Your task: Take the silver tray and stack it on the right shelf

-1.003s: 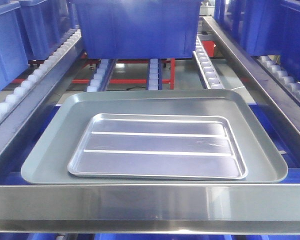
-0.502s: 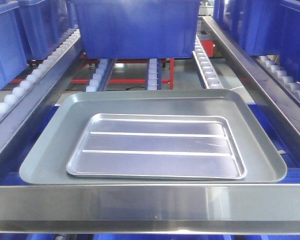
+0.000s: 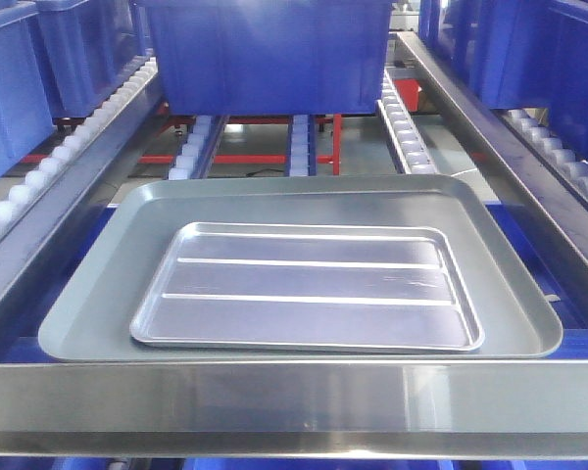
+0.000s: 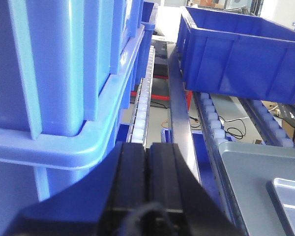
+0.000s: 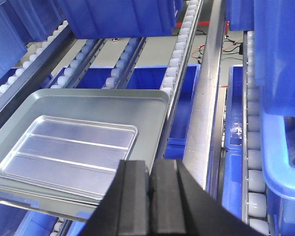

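The silver tray [image 5: 69, 147] lies nested in the larger grey tray [image 5: 137, 105] on the right shelf [image 3: 294, 401] (seemingly placed), ahead-left of the clenched, empty right pincer [image 5: 150, 184]; left pincer [image 4: 147, 169] likewise clenched.

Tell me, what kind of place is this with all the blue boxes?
Probably a warehouse or factory storage area. The steel-framed rack with lanes of small white rollers carries big blue plastic bins, and a shiny ribbed silver tray sits inside a larger dull grey tray behind a broad steel front bar.
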`<state>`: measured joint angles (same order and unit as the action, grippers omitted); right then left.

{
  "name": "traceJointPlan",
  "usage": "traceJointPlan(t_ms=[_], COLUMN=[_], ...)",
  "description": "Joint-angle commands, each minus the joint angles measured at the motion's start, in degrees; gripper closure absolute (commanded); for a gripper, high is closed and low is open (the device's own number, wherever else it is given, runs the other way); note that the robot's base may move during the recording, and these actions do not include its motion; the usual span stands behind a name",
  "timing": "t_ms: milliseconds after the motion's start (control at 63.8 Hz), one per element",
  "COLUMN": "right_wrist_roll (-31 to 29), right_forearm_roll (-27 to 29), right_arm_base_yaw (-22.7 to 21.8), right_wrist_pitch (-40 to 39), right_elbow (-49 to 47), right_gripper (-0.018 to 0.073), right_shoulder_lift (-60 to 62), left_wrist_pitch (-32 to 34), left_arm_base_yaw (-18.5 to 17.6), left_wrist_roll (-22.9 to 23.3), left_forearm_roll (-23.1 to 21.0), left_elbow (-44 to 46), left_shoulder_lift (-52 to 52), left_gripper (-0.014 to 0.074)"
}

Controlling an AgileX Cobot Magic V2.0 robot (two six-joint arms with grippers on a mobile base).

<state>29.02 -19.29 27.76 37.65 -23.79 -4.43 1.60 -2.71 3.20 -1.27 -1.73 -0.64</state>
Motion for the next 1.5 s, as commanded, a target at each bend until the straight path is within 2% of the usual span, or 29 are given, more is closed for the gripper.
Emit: traceJointPlan(t_ms=[0, 282, 392, 486, 533, 627, 690, 846, 987, 1082, 1489], right_wrist_roll=[-0.48, -0.54, -5.12, -12.5, -17.29, -25.82, -29.02, -29.02, -29.02, -29.02, -29.02], right_forearm_roll=[-1.37, -1.55, -0.62, 4.23, 8.72, 17.47, 22.07, 25.29, 25.29, 25.29, 25.29], right_arm_base_yaw=[-0.13, -0.33, -1.15, -4.76, -7.6, -14.86, -19.39, -27.0, -30.68, -31.18, -31.18], right_wrist_pitch=[-4.64, -4.99, -6.86, -10.2, -11.41, -15.17, -19.02, -28.68, -35.18, -40.13, -40.05], right_elbow=[-1.45, -1.26, -0.41, 0.8, 1.55, 4.18, 6.75, 15.02, 21.31, 24.6, 24.39], right_gripper=[0.0506, 0.0506, 0.0506, 0.0506, 0.0506, 0.0506, 0.0506, 0.0506, 0.0506, 0.0506, 0.0506], right_shoulder_lift=[-0.71, -0.71, -0.71, -0.71, -0.66, -0.46, 0.04, 4.24, 6.21, 6.21, 6.21], left_wrist_pitch=[5.08, 5.08, 5.08, 5.08, 5.08, 5.08, 5.08, 5.08, 4.97, 4.97, 4.97], left_arm_base_yaw=[0.0, 0.0, 0.0, 0.0, 0.0, 0.0, 0.0, 0.0, 0.0, 0.0, 0.0], left_wrist_roll=[-0.02, -0.02, -0.02, -0.02, -0.02, -0.02, -0.02, -0.02, -0.02, -0.02, -0.02], left_forearm_roll=[-0.44, -0.44, -0.44, -0.44, -0.44, -0.44, -0.44, -0.44, -0.44, -0.44, -0.44], left_elbow=[-1.13, -1.13, -1.13, -1.13, -1.13, -1.13, -1.13, -1.13, -1.13, -1.13, -1.13], left_shoulder_lift=[-0.95, -0.95, -0.95, -0.95, -0.95, -0.95, -0.95, -0.95, -0.95, -0.83, -0.83], left_gripper=[0.0688, 0.0688, 0.0688, 0.0688, 0.0688, 0.0688, 0.0688, 0.0688, 0.0688, 0.0688, 0.0688])
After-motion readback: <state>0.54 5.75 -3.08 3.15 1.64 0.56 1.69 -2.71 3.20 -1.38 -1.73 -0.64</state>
